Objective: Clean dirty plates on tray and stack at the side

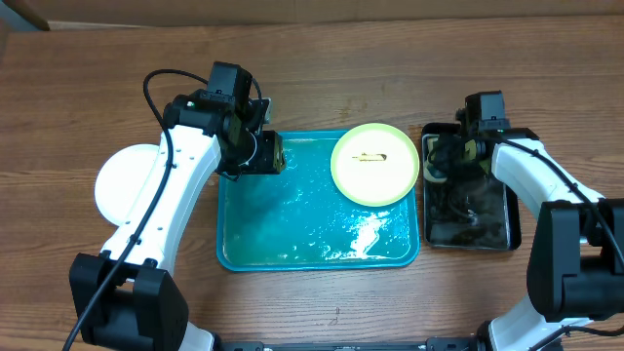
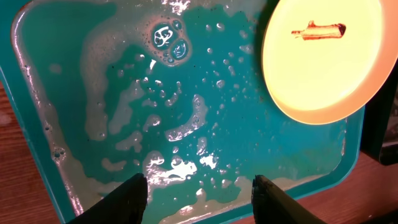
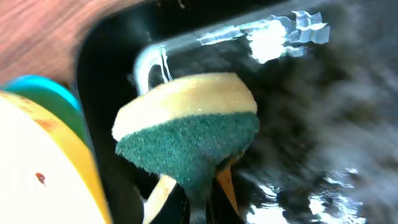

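So the job looks partly done, going by how things lie. The tray (image 1: 292, 244) sits mid-table, its teal floor awash with suds and water, and most of it is bare. Just beside it on the right is a black tub (image 1: 468, 244) with dark water in it.

Off to the left of the tray, on the bare table, lies a white plate (image 1: 122, 185), partly under the left arm. It shows no smear on the part in view, so I judge it cleaned and set aside. Whether it is 1 plate or 2 stacked cannot be told from above.

Only 1 plate is on the tray: the yellow-green plate (image 1: 375, 166) in the far right corner, overlapping the rim, with a brown smear (image 1: 369, 157) at its centre. That 1 is not yet cleaned, and it then has to go onto the pile at the left.

The sponge (image 3: 189, 134), yellow on top and green scouring face below, is bent in the grip of the right gripper (image 3: 194, 190), low over the tub. The left gripper (image 2: 199, 180) hangs over the soapy tray, jaws wide and holding nothing.
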Controlling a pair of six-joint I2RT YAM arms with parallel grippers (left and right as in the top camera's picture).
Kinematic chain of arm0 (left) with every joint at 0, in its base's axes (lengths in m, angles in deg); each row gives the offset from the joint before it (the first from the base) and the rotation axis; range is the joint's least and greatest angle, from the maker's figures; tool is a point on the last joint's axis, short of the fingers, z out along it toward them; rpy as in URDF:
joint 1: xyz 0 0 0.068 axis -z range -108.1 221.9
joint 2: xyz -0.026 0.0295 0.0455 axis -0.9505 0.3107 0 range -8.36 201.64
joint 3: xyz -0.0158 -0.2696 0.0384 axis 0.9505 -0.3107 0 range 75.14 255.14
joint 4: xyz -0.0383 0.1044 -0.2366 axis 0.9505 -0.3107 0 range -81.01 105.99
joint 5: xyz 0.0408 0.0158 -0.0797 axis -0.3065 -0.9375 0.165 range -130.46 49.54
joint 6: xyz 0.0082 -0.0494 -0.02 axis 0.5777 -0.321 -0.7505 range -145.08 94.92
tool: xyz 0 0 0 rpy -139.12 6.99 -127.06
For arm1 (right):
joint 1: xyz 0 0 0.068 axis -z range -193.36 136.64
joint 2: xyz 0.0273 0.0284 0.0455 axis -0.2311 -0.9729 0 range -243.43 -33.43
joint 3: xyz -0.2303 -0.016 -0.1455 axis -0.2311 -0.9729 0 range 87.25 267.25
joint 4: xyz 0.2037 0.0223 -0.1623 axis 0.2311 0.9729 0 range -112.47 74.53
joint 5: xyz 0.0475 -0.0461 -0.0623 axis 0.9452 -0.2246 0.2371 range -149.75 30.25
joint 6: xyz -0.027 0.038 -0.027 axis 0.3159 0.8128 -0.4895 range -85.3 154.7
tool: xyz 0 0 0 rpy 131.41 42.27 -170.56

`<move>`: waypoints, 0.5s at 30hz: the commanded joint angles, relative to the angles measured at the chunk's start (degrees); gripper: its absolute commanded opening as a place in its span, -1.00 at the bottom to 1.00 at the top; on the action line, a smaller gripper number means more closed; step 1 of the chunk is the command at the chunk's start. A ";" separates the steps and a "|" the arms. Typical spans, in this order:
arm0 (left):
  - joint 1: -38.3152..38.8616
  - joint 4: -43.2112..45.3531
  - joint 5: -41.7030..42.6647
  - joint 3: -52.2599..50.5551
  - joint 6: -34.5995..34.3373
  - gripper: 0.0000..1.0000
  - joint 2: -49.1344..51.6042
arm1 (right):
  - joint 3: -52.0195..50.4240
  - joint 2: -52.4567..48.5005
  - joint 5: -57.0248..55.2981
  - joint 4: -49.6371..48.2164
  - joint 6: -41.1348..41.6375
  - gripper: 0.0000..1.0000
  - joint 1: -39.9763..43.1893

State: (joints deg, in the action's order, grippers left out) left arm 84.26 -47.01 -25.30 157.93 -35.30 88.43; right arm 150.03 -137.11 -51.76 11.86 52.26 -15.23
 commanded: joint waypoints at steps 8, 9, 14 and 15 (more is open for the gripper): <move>0.94 2.93 1.97 0.83 1.05 0.28 -0.15 | 4.02 4.72 -4.55 13.03 -1.29 -0.92 0.13; 1.25 3.41 2.69 0.83 1.05 0.28 -0.09 | 4.04 5.11 -4.52 14.51 -1.29 -0.91 0.13; 4.09 5.27 2.89 0.74 -1.01 0.27 1.90 | 3.87 5.31 -5.01 20.50 -1.31 -0.91 0.13; 4.83 5.40 2.91 0.72 -2.29 0.28 2.49 | 3.87 5.31 -5.03 20.90 -1.33 -0.91 0.13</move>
State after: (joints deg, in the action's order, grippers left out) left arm 87.10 -42.00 -23.83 157.93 -35.60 88.78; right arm 152.63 -133.13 -55.78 32.34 51.17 -15.23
